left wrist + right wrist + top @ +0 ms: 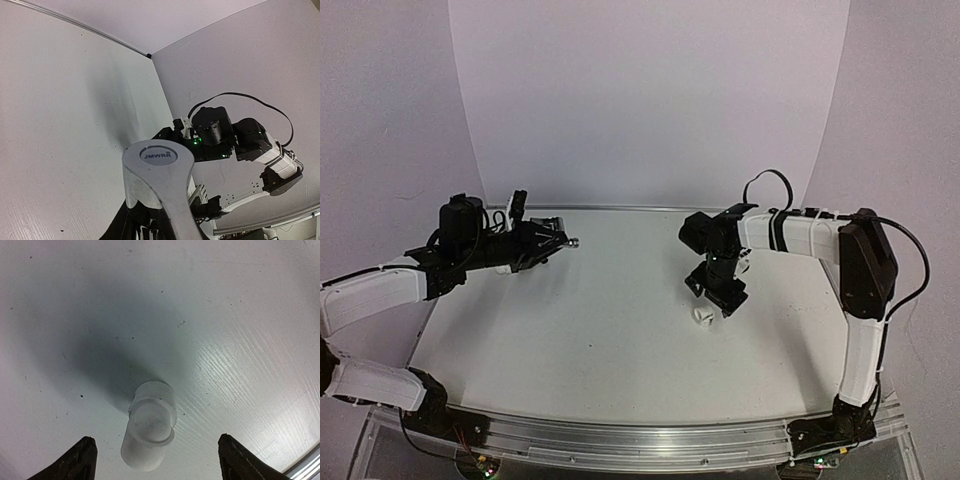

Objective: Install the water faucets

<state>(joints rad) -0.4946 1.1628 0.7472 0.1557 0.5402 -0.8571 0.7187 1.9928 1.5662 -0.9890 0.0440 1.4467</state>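
My left gripper [556, 241] is shut on the shiny silver faucet [572, 241] and holds it above the far left of the table. In the left wrist view the faucet's lever handle [159, 170], marked JMWRR, fills the middle, and the dark fingers [127, 225] clamp it below. My right gripper [717, 297] points down, open, just above a small white plastic fitting [703, 317]. In the right wrist view the fitting [150, 422] lies on the table between my spread fingertips [85, 452], untouched. The dark faucet is not in view.
The white table [610, 340] has a flat white wall [640, 100] behind it and a metal rail [640, 435] along its near edge. The right arm [225, 140] shows in the left wrist view, beyond the faucet.
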